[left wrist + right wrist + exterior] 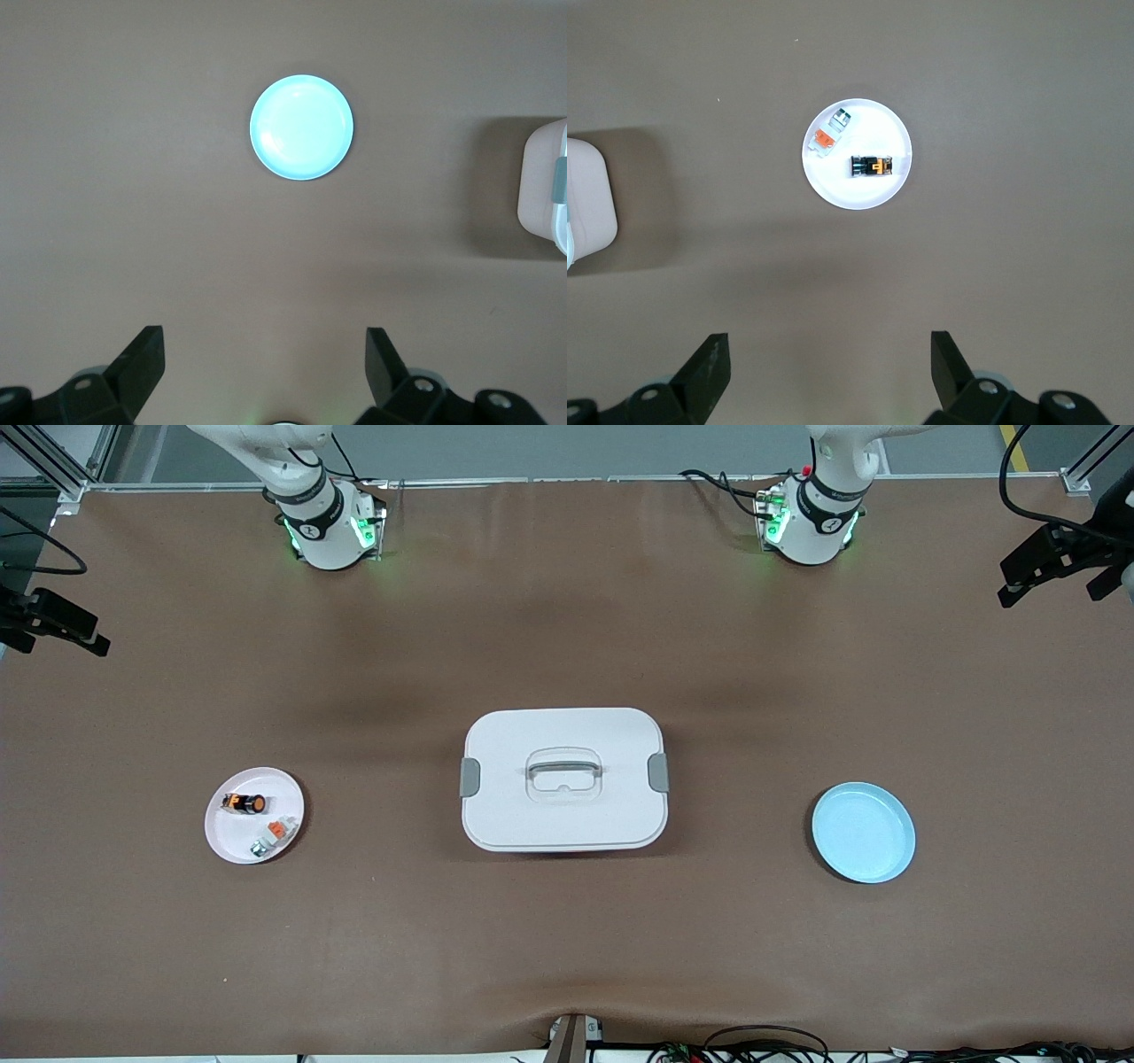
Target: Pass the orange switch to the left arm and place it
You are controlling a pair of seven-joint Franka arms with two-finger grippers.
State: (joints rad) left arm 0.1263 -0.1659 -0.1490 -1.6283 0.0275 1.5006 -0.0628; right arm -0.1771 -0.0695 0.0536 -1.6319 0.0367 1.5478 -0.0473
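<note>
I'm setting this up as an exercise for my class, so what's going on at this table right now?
Nothing is being handled yet. The orange switch lies on a white plate toward the right arm's end of the table, beside a small white-grey part. The box sits closed mid-table, and a blue plate holds nothing toward the left arm's end. The right gripper hangs open high over the white plate; the left gripper hangs open high over the blue one.

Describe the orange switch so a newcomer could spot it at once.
Start at the big white box mid-table, then look toward the right arm's end to the small white plate. Two parts lie on it: the orange switch is the black cylinder with a round orange face, unlike the white-grey part beside it.
</note>
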